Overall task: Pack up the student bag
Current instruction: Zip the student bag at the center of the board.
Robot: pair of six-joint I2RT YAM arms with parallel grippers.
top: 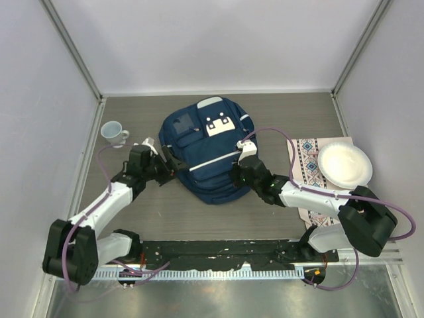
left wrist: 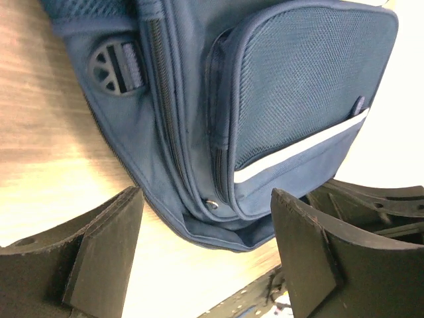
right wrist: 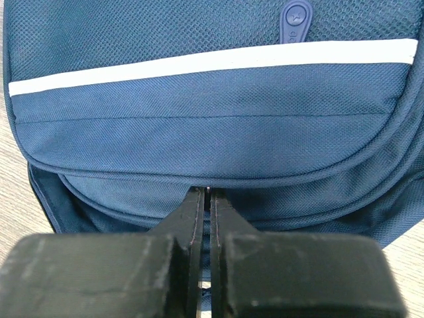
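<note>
Right wrist view: my right gripper (right wrist: 207, 193) thinly pinches the student bag (right wrist: 199, 139) seam; left gripper (left wrist: 204, 197) gapes wide, so pulling may slip or drag it.

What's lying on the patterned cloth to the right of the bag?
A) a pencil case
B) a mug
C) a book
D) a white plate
D: a white plate sits on the cloth; the mug stands on the other side of the bag.
</note>
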